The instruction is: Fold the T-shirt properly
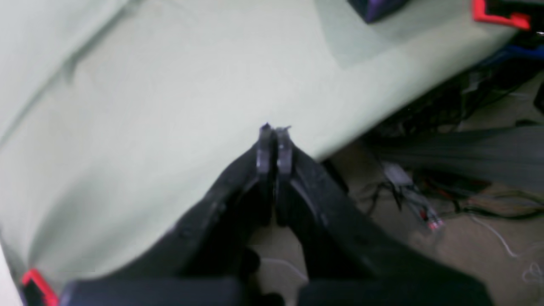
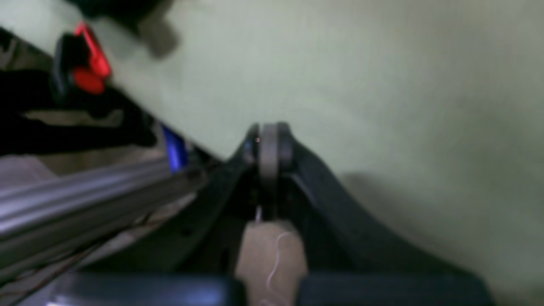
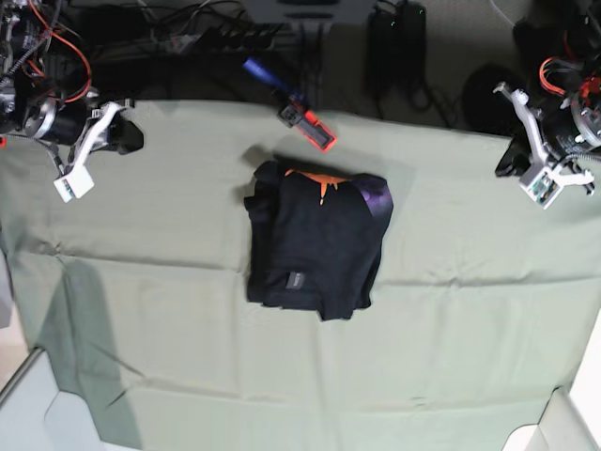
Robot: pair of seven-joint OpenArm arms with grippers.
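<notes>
The black T-shirt (image 3: 315,246) lies folded into a compact rectangle in the middle of the pale green sheet (image 3: 188,310). An orange bit and a purplish patch show at its far edge, and a small label near its front. Its purplish corner shows at the top of the left wrist view (image 1: 377,8). My left gripper (image 1: 275,128) is shut and empty over the sheet near the table's edge; in the base view (image 3: 508,160) it is at the far right. My right gripper (image 2: 268,127) is shut and empty, at the far left in the base view (image 3: 128,137).
A red and black clamp (image 3: 308,123) with a blue handle sits at the table's back edge, just behind the T-shirt; it also shows in the left wrist view (image 1: 501,15). Cables and dark gear (image 3: 394,42) lie beyond the back edge. The sheet has shallow creases.
</notes>
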